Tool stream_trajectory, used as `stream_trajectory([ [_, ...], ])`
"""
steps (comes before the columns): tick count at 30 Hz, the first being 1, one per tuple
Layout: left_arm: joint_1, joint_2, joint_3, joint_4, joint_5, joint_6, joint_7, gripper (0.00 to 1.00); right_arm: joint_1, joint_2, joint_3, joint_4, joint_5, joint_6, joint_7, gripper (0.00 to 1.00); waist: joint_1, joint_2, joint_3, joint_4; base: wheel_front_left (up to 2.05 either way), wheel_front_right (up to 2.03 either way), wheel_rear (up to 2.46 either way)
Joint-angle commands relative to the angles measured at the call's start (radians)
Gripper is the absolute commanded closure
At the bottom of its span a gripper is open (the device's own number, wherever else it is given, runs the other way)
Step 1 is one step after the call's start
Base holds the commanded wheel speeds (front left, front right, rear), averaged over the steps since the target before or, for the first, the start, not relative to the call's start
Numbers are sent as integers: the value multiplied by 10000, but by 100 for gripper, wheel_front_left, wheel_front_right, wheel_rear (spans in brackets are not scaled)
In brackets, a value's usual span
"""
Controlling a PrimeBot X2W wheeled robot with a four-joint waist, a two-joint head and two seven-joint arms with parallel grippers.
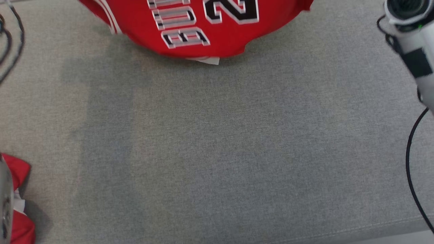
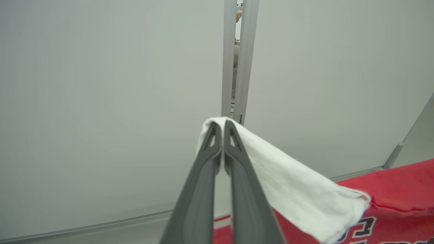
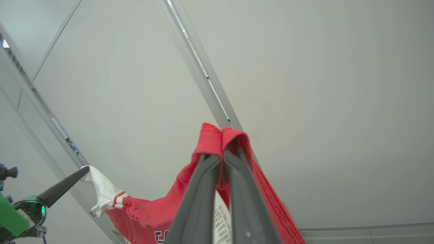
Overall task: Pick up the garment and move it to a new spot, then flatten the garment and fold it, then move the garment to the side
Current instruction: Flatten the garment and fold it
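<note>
Two grippers hold the garment (image 1: 203,30) up between them. From the head, the red jersey hangs at the top edge above the grey cloth surface (image 1: 217,152), its black-and-white lettering and a large 2 lying sideways. A pale forearm (image 1: 412,51) with a black cable (image 1: 409,162) stands at the upper right, and a bit of red cloth (image 1: 18,203) shows at the lower left edge; whether it belongs to the jersey I cannot tell.

From the left wrist, the left gripper (image 2: 222,127) has its two dark fingers pressed together on the white trim (image 2: 291,189) of the jersey, which drapes down to the right into red fabric with lettering. Pale wall panels (image 2: 101,101) stand behind.

From the right wrist, the right gripper (image 3: 222,157) pinches a folded red hem between its closed fingers. The jersey sags away to the lower left, where the other gripper's tip grips the white, red-striped trim.
</note>
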State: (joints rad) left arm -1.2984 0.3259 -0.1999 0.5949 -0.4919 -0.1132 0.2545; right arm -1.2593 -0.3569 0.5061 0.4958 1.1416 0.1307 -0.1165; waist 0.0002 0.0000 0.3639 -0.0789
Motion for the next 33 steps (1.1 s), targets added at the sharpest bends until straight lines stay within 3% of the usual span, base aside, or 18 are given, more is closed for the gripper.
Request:
stream_trajectory([
  [1, -798, -75, 63, 300, 72, 14, -255, 100, -652, 16, -77, 266, 138, 0, -203, 100, -2, 0, 765, -210, 0, 0, 0],
  [7, -3305, -315, -107, 1639, 430, -6, -1286, 100, -2733, -133, -82, 1151, 445, 0, -856, 100, -2, 0, 909, -229, 0, 0, 0],
  [12, -4400, -401, -362, 2856, 394, -105, -1801, 100, -3561, -435, 207, 1596, 453, 0, -1200, 100, -2, 0, 912, -196, 0, 0, 0],
  [20, -3568, -279, -1119, 4093, -356, -178, -1918, 100, -2370, -694, 1717, 1876, 1012, 0, -515, 100, -2, 0, 321, -54, 0, 0, 0],
  [27, -853, 420, -2793, 3692, -1530, -179, -341, 100, 234, -1104, 3850, 1420, 1584, -2, 1221, 100, -2, 0, -1227, 70, 0, 0, 0],
  [33, 2155, 1588, -4361, 1770, -3166, -179, 2534, 100, 2423, -1871, 5477, 165, 2281, 0, 2836, 100, -2, 0, -2688, 163, 0, 0, 0],
])
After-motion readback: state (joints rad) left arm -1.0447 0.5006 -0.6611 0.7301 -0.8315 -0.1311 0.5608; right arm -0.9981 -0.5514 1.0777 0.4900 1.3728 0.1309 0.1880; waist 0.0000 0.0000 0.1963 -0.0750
